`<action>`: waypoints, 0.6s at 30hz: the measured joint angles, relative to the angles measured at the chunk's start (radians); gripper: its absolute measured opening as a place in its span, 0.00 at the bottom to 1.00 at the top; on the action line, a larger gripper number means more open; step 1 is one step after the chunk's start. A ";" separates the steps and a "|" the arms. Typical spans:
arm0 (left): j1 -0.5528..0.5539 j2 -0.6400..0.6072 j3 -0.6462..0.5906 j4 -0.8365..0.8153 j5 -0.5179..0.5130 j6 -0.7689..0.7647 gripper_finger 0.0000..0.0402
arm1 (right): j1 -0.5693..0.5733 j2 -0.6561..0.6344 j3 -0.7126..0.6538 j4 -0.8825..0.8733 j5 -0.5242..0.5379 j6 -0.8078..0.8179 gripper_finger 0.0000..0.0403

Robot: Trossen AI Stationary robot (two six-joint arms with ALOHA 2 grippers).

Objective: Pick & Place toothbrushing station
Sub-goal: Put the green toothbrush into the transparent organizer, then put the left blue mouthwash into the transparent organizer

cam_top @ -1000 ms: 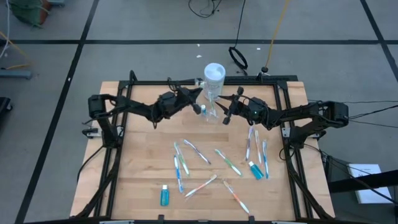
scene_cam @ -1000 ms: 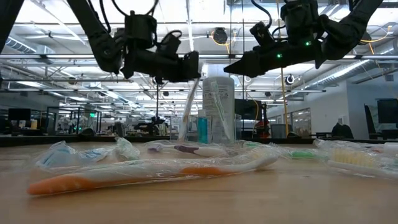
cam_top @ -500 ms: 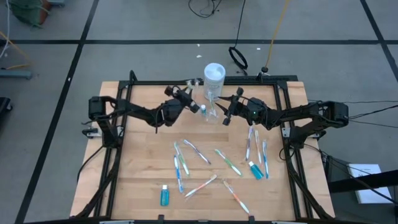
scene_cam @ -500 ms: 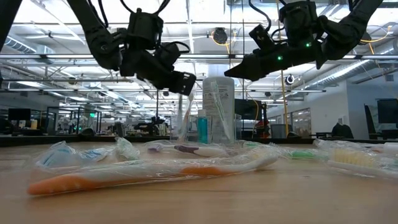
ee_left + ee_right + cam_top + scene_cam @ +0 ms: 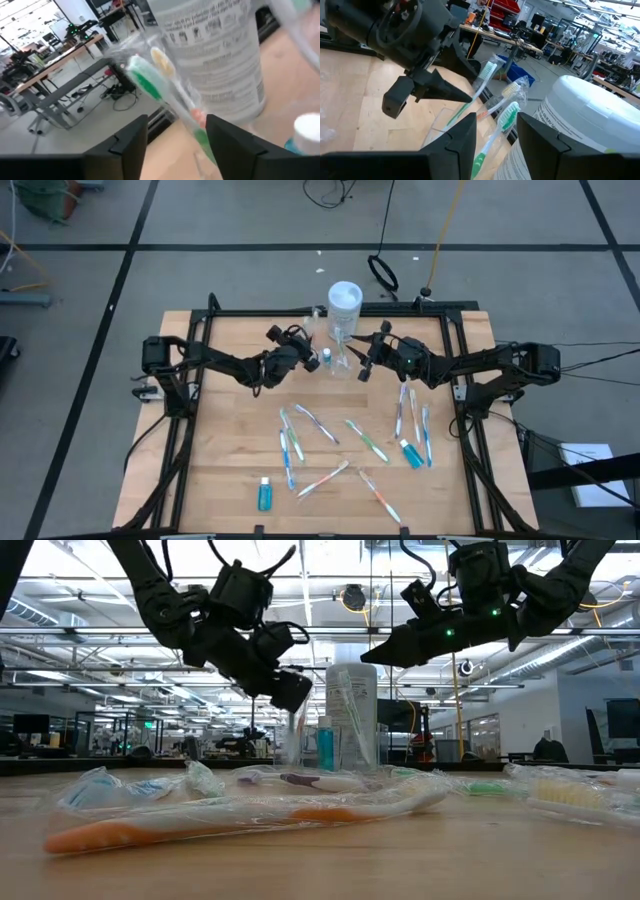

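High view: my left pincer (image 5: pixel 300 340) open beside the holder (image 5: pixel 338 358), right pincer (image 5: pixel 366 358) open opposite; brush apparently dropped, next I fetch another off the table (image 5: pixel 220 450).

A robotics lab: workbenches (image 5: pixel 530 42), ceiling strip lights (image 5: pixel 90 600), cables.

Pale wooden table (image 5: pixel 230 440), matt, with visible grain; toothbrushing station (image 5: pixel 338 361) of clear glossy plastic; toothbrushes (image 5: pixel 240 815) sealed in crinkled shiny film; both arms (image 5: pixel 215 361) matt black.
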 joint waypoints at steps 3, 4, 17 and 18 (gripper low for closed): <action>0.000 -0.044 0.010 -0.097 -0.006 -0.005 0.59 | 0.000 0.000 0.000 -0.001 0.000 0.000 0.33; -0.002 -0.067 0.010 -0.138 -0.006 -0.029 0.61 | 0.000 0.000 0.000 -0.001 0.000 0.000 0.33; -0.131 -0.466 0.010 -0.751 0.503 -0.221 0.68 | 0.000 0.000 0.000 -0.014 -0.001 -0.010 0.33; -0.154 -0.482 0.010 -0.801 0.564 -0.221 0.67 | 0.000 0.000 0.000 -0.014 -0.001 -0.010 0.33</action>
